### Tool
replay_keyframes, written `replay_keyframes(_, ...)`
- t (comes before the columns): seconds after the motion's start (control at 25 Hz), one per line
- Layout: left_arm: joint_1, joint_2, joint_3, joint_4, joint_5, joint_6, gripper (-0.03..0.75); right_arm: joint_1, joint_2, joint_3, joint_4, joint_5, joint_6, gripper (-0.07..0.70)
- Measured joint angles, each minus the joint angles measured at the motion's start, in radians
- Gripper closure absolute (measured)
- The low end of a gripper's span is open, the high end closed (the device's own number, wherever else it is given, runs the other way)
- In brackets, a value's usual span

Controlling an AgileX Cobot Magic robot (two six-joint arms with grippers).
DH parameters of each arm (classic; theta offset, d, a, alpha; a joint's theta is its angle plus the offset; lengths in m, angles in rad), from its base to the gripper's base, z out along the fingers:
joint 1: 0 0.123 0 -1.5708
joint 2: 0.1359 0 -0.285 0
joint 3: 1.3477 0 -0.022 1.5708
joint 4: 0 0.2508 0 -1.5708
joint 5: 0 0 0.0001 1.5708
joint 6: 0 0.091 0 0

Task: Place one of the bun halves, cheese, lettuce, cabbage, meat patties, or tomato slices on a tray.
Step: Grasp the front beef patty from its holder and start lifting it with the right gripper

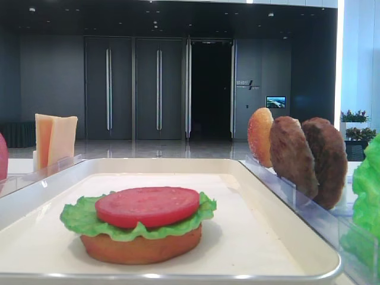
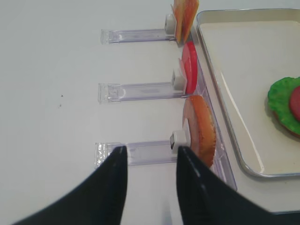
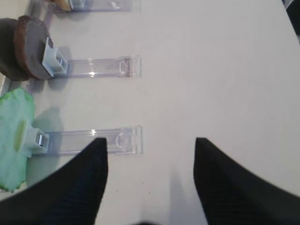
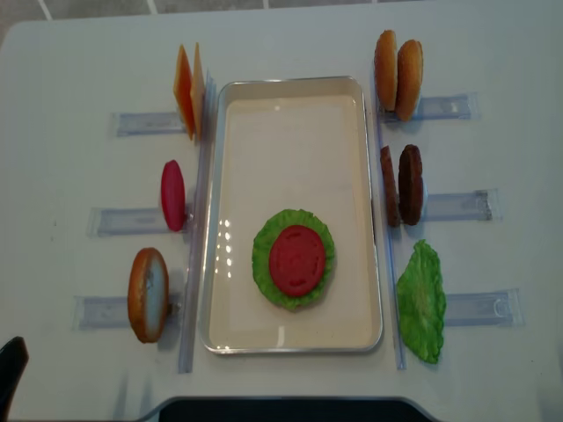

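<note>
Far left of the white table [image 4: 70,70]: 3 clear plastic racks [image 4: 110,220] in a column. Rear rack holds 2 cheese slices [image 4: 187,91] on edge; middle rack holds 1 tomato slice [image 4: 172,195] upright; front rack holds 1 bun half [image 4: 148,294] upright, just beside the tray's left rim. Left gripper [image 2: 149,157] hovers over the front rack's outer end, black fingers [image 2: 115,183] apart with a clear gap, nothing between them. Centre: cream tray [image 4: 290,97] with a stack in its front half, a bun half [image 1: 139,249] at the bottom, lettuce [image 4: 264,264] on that, a tomato slice [image 4: 297,259] on top. Right of tray: 2 bun halves [image 4: 397,67] upright at rear, 2 meat patties [image 4: 402,185] upright in the middle, 1 lettuce leaf [image 4: 420,303] at front, each on its own rack. Right gripper [image 3: 150,145] hangs above bare table by the front right rack's outer end, jaws spread wide, holding nothing.
</note>
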Motion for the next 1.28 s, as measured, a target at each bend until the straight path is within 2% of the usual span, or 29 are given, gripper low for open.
replay_keyframes(0.28, 0.0, 0.0, 0.0, 0.0, -0.002, 0.0, 0.45, 0.0, 0.391, -0.161, 0.0, -0.022, -0.001, 0.213)
replay_keyframes(0.48, 0.0, 0.0, 0.0, -0.001, -0.002, 0.0, 0.45, 0.0, 0.703, -0.323, 0.0, 0.0, -0.012, 0.213)
replay_keyframes(0.64, 0.0, 0.0, 0.0, -0.001, -0.002, 0.0, 0.45, 0.0, 0.868, -0.455, 0.001, 0.011, -0.02, 0.213)
replay_keyframes(0.88, 0.0, 0.0, 0.0, -0.001, -0.002, 0.0, 0.45, 0.0, 1.046, -0.617, 0.001, 0.018, -0.026, 0.213)
replay_keyframes(1.0, 0.0, 0.0, 0.0, -0.001, -0.002, 0.0, 0.45, 0.0, 1.114, -0.678, 0.002, 0.042, -0.027, 0.213)
replay_keyframes(1.28, 0.0, 0.0, 0.0, -0.001, -0.002, 0.0, 0.45, 0.0, 1.216, -0.749, 0.003, 0.092, -0.03, 0.213)
